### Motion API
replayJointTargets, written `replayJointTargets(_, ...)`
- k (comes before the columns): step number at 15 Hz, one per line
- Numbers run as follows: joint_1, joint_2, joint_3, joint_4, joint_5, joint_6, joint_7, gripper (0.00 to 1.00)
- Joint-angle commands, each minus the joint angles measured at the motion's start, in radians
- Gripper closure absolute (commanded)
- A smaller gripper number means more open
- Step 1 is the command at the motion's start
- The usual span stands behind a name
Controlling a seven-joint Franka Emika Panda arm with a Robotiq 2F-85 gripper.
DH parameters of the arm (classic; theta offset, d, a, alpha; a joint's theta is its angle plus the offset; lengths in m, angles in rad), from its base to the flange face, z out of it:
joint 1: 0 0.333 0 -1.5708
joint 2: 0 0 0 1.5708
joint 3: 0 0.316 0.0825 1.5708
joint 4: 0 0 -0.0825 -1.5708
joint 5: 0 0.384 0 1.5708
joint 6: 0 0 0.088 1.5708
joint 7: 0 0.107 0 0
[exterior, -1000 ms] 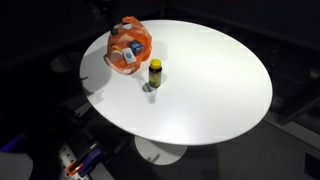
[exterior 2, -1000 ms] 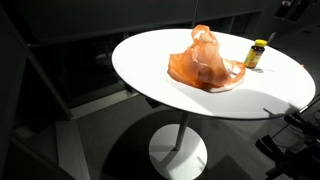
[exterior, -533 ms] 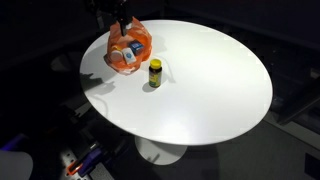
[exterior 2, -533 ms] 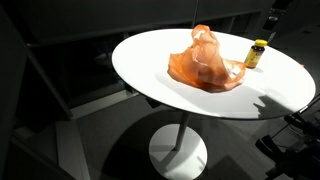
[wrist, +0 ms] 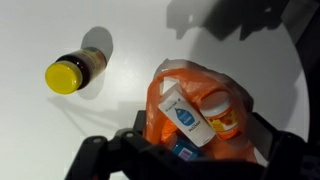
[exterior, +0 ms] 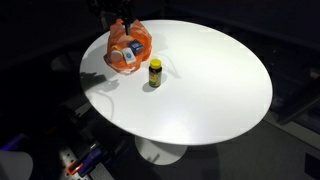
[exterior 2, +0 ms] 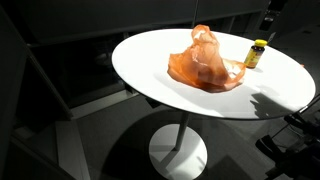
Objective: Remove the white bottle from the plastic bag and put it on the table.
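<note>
An orange plastic bag (exterior: 131, 44) lies on the round white table (exterior: 210, 90), open toward the wrist camera. In the wrist view the bag (wrist: 165, 90) holds a white bottle (wrist: 186, 119) with a blue drop label. An orange-labelled jar (wrist: 222, 113) and a blue item lie beside the bottle in the bag. The white bottle also shows in an exterior view (exterior: 127, 58). My gripper (wrist: 190, 165) is open, its dark fingers spread at either side just above the bag. It holds nothing. In an exterior view the bag (exterior 2: 205, 62) hides its contents.
A dark bottle with a yellow cap (exterior: 154, 71) stands upright on the table beside the bag, and shows in the wrist view (wrist: 75, 72) and an exterior view (exterior 2: 256, 53). The table's edge lies close behind the bag. The surroundings are dark.
My gripper has moved a little, still over the bag. The bag and bottles have not moved.
</note>
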Motion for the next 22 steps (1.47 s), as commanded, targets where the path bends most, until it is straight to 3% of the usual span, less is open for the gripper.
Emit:
replayJointTargets(1, 0.005, 0.039, 0.003, 0.000, -0.004, 0.047, -0.090, 0.00)
replayJointTargets(6, 0.021, 0.123, 0.008, 0.005, 0.012, 0.121, -0.348, 0.00)
replayJointTargets(11, 0.012, 0.195, 0.031, 0.026, -0.006, 0.124, -0.589, 0.00)
replayJointTargets(17, 0.005, 0.198, 0.042, 0.012, 0.001, 0.121, -0.573, 0.00)
replayJointTargets(22, -0.004, 0.264, 0.042, 0.036, 0.015, 0.205, -0.581, 0.00)
